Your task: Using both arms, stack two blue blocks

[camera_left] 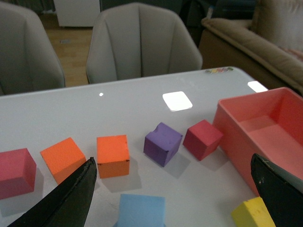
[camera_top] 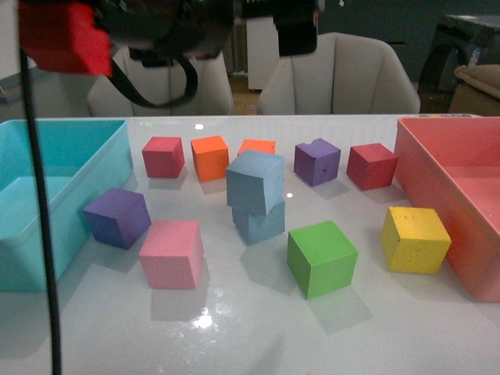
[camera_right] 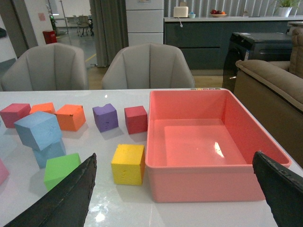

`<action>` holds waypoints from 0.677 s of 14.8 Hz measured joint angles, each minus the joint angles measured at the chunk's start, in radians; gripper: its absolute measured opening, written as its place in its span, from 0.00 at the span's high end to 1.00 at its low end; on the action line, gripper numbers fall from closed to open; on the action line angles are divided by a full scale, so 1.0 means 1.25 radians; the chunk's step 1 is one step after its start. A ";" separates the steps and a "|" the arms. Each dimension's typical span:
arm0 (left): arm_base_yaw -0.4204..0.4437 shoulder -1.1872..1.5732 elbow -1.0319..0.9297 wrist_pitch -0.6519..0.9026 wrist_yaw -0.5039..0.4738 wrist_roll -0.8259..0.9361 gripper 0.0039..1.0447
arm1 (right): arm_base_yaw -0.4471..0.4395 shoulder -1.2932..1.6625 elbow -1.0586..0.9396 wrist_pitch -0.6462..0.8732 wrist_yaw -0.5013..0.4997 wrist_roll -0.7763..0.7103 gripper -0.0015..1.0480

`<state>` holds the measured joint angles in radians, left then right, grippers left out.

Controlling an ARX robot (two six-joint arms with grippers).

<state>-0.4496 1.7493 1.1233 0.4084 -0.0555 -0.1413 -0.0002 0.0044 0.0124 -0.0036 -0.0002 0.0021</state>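
Nearest me sits the green block (camera_top: 321,257); at its 11 o'clock, one blue block (camera_top: 255,181) rests skewed on the other blue block (camera_top: 260,221); stack seems done; both my left gripper (camera_left: 175,189) and right gripper (camera_right: 180,189) hang wide, empty; next, I'd just retreat.

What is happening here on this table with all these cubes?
A two-armed robot is stacking two blue blocks. The stack is made: the upper blue block sits, turned a little, on the lower blue block in the middle of the white table. Neither arm touches them. The left gripper and the right gripper are both open and empty, above the table. Other coloured cubes lie around, between a turquoise bin and a pink bin.
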 joint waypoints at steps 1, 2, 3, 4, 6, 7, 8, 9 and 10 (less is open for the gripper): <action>0.000 -0.077 -0.059 0.025 0.014 0.011 0.06 | 0.000 0.000 0.000 0.000 0.000 0.000 0.06; -0.005 -0.146 -0.123 0.071 -0.007 0.033 0.08 | 0.000 0.000 0.000 0.000 0.000 0.000 0.06; -0.005 -0.224 -0.220 0.166 -0.155 0.066 0.20 | 0.000 0.000 0.000 0.000 0.000 0.000 0.06; 0.026 -0.321 -0.332 0.208 -0.240 0.085 0.32 | 0.000 0.000 0.000 0.000 0.000 0.000 0.06; 0.109 -0.442 -0.488 0.251 -0.232 0.097 0.57 | 0.000 0.000 0.000 0.000 0.000 0.000 0.06; 0.125 -0.473 -0.553 0.255 -0.195 0.099 0.69 | 0.000 0.000 0.000 0.000 0.000 0.000 0.06; 0.149 -0.507 -0.612 0.257 -0.161 0.099 0.83 | 0.000 0.000 0.000 0.000 0.000 0.000 0.06; 0.173 -0.549 -0.649 0.262 -0.141 0.099 0.95 | 0.000 0.000 0.000 0.000 0.000 0.000 0.06; 0.196 -0.592 -0.680 0.266 -0.123 0.101 0.99 | 0.000 0.000 0.000 0.000 0.000 0.000 0.06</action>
<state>-0.2050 1.0088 0.2737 0.7410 -0.2089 -0.0154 -0.0002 0.0044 0.0128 -0.0032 0.0002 0.0021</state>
